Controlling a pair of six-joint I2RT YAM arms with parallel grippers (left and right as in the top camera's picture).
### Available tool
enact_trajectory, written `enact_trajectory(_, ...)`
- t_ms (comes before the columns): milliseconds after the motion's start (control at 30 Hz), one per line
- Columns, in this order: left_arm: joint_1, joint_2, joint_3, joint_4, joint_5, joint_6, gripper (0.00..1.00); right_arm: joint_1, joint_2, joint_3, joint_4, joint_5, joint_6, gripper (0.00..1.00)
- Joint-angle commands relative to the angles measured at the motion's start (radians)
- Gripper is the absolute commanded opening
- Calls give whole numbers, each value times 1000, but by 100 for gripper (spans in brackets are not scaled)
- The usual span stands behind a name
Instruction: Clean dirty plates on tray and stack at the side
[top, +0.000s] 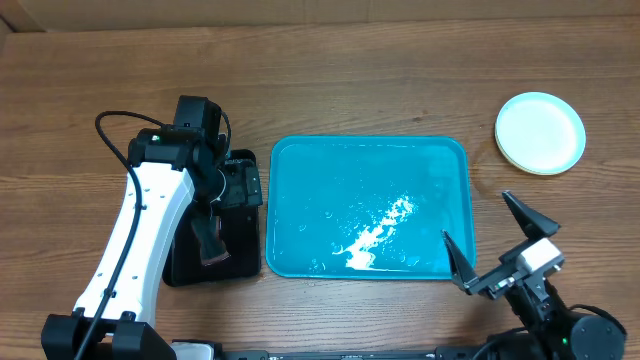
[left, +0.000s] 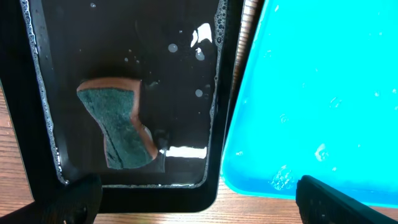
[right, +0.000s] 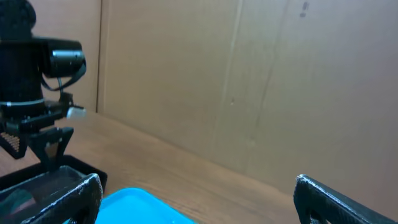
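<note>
The turquoise tray (top: 368, 205) lies mid-table, wet with white foam, with no plates on it. It also shows in the left wrist view (left: 323, 93) and as a corner in the right wrist view (right: 140, 208). The plates (top: 540, 132) sit stacked on the table at the far right, pale top facing up. My left gripper (top: 212, 240) hangs open and empty over the black tray. In its own view the left gripper (left: 199, 205) spans the black tray's edge. My right gripper (top: 495, 240) is open and empty by the tray's right front corner; in its own view the right gripper (right: 199, 199) is raised.
A small black tray (top: 212, 225) with soapy water lies left of the turquoise tray; it holds a green-and-orange sponge (left: 118, 124). A cardboard wall (right: 249, 81) stands along the table's far side.
</note>
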Motion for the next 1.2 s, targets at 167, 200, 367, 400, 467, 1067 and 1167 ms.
enact_trajectory(167,-7,2,5,2,-1,5,100,6,-45,-110,102,193,291,100)
enact_trajectory(200,-7,2,5,2,-1,5,100,6,-45,-122,115,212,309,100)
enact_trajectory(367,-7,2,5,1,-1,5,100,5,-45,-185,192,262,312,100)
enact_trajectory(400,-7,2,5,2,-1,5,100,5,-44,-203,214,263,312,100)
enact_trajectory(467,-7,2,5,2,-1,5,100,5,-45,-230,242,274,324,99)
enact_trajectory(1067,-7,2,5,2,-1,5,100,4,-45,-331,280,430,491,100)
enact_trajectory(1167,-7,2,5,2,-1,5,100,4,-45,-331,272,458,495,100)
